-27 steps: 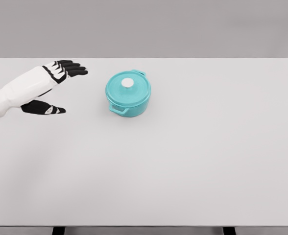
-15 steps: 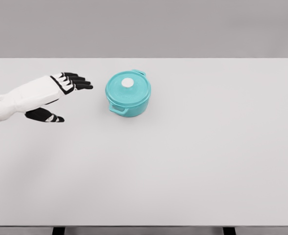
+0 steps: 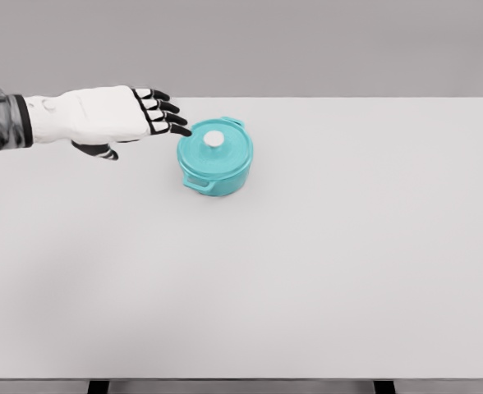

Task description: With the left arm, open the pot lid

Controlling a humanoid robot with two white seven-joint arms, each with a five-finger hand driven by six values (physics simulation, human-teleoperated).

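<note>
A: Left hand (image 3: pixel 135 115)?
B: Comes in from the left edge, arm level above the table (image 3: pixel 307 279). White back of the hand faces up, black fingers (image 3: pixel 163 107) stretched out and slightly fanned, pointing right. Thumb tucked underneath, dark, partly hidden. Holding nothing.

A: Contact with the pot (image 3: pixel 215 160)?
B: Fingertips sit right at the pot's left rim in this view. Lowest fingertip looks to overlap the lid (image 3: pixel 209 152) edge, but can't tell if it touches or just hovers above.

A: Pot position?
B: Teal, round, upright on the table, left of centre, toward the far edge. Two small side handles, one at front-left, one at back-right.

A: Lid?
B: On the pot, seated flat. White round knob (image 3: pixel 214 139) in the middle, not touched. Hand is left of the knob.

A: Right hand?
B: Not visible.

A: Anything else?
B: White table fills most of the view, grey wall behind, two dark legs at the bottom edge.
</note>
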